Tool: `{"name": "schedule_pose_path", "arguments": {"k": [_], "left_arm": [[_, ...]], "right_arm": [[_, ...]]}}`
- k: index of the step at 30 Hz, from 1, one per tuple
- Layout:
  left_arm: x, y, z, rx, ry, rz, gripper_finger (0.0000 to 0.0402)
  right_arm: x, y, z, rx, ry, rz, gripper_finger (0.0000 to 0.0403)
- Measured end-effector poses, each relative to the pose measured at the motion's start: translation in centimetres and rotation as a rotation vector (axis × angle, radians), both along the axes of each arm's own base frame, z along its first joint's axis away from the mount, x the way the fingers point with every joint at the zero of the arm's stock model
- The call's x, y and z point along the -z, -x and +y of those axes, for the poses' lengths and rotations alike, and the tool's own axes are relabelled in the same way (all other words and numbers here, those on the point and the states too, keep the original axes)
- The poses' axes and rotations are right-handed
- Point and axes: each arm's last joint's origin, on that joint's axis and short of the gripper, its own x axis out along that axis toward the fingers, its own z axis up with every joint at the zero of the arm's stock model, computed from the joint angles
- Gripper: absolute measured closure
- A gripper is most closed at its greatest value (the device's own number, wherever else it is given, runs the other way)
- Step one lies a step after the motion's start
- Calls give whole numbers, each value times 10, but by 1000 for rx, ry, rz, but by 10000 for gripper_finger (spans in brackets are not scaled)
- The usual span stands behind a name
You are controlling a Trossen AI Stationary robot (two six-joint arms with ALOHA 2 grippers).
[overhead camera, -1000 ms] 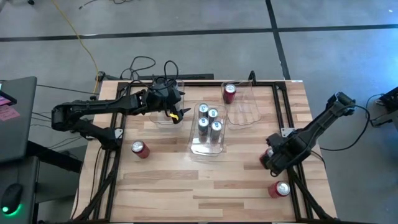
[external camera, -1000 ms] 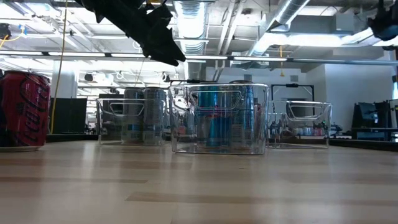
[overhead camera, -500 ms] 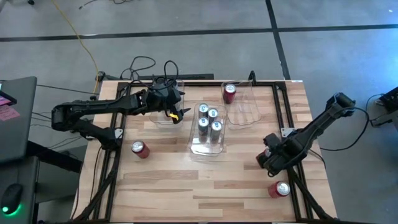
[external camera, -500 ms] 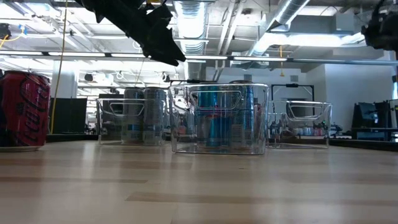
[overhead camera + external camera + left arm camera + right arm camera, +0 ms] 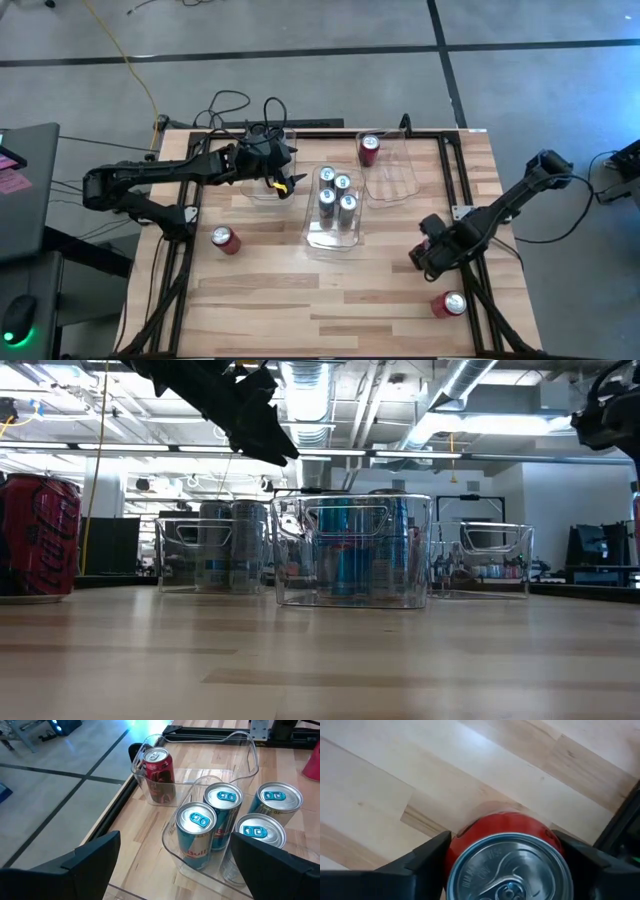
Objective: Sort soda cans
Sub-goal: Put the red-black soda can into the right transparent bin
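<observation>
My right gripper [image 5: 428, 258] hangs over the table's right side, shut on a red soda can [image 5: 505, 840] that it hides in the high view. My left gripper [image 5: 280, 172] waits open above the left clear bin [image 5: 258, 180], where grey cans [image 5: 225, 545] stand. Several silver-blue cans [image 5: 335, 195] stand upright in the middle bin [image 5: 330, 238]. One red can [image 5: 370, 148] stands in the right bin [image 5: 392, 180]. Two more red cans stand on the bare wood, one at the left [image 5: 225, 238] and one at the near right [image 5: 452, 303]. My right gripper pinches the red can's side wall just under the silver top [image 5: 451, 851] between its two fingers [image 5: 410, 865]. The fingers come from above, pointing down, one on each side. The can sits upright in the hold; its base is hidden.
The black frame rails [image 5: 460, 180] run along the table's left, right and far sides. Bare wood [image 5: 300, 290] lies between the bins and the near edge. Cables [image 5: 235, 105] lie behind the far edge.
My right gripper has moved toward the table's left edge and a little down, and has closed on the red can. In the low view the gripper comes in further from the right.
</observation>
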Motion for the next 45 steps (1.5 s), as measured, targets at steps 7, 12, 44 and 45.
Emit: {"name": "schedule_pose_path", "arguments": {"k": [7,12,44,45], "left_arm": [[0,0,0,0,0,0,29],[0,0,0,0,0,1,29],[-2,-1,0,8,-20,-11,29],[-2,-1,0,8,-21,-10,29]], "right_arm": [[0,-3,-4,19,-1,2,96],[0,-3,-4,18,-1,2,83],[-168,-56,-137,-206,358,-358,96],[-176,-54,-146,-186,390,-384,96]]}}
